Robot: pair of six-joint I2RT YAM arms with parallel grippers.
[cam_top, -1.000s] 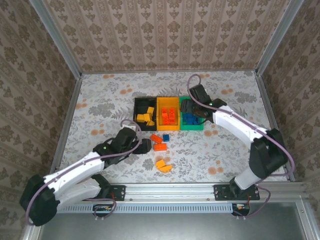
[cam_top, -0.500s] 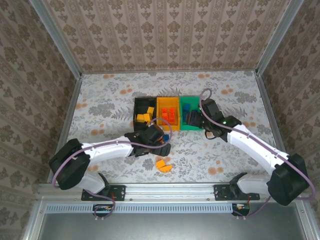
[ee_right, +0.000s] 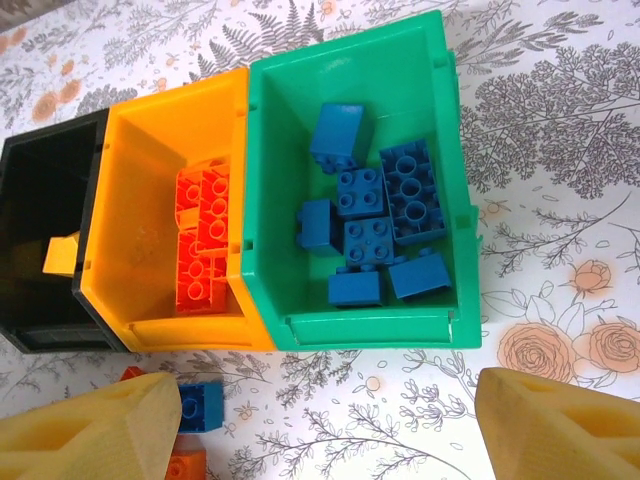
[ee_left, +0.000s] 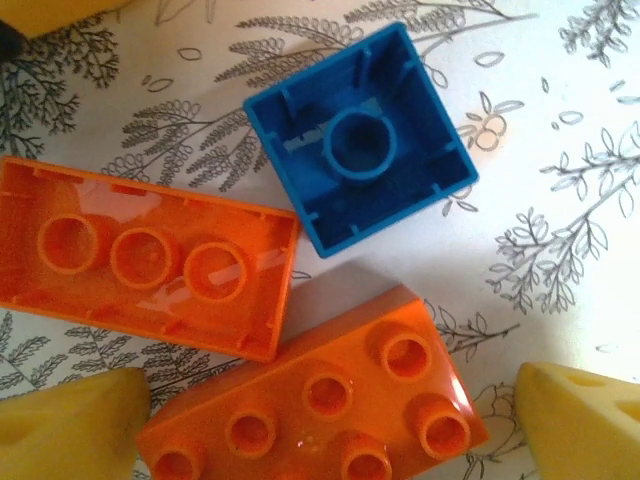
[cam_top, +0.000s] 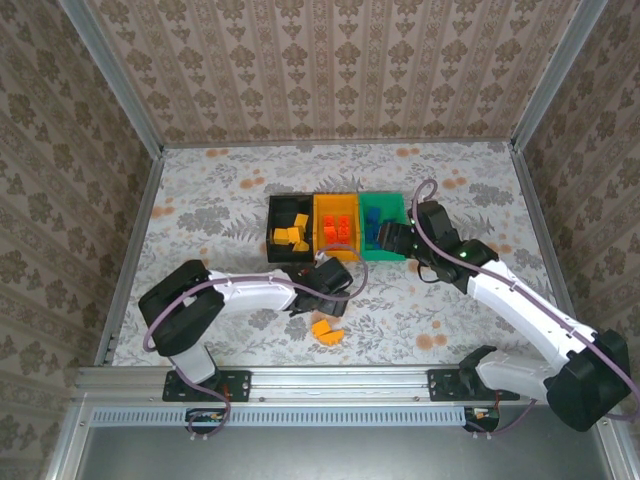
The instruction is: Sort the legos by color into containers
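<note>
Straddles studded orange brick [ee_left: 310, 420] end to end, along its long axis, with left pincer [ee_left: 328, 395] spread; holds right pincer [ee_right: 328, 400] spread near green bin [ee_right: 370, 328].

Three joined bins: a black bin [ee_right: 40, 200], an orange bin [ee_right: 150, 130] and a green bin [ee_right: 275, 200]. Seven blue bricks [ee_right: 370, 240] lie in the green bin. Loose on the desk [ee_left: 560, 150] are two red-orange bricks [ee_left: 140, 260], one blue brick [ee_left: 360, 140] at their 1 o'clock, and two yellow-orange bricks [cam_top: 322, 326].
</note>
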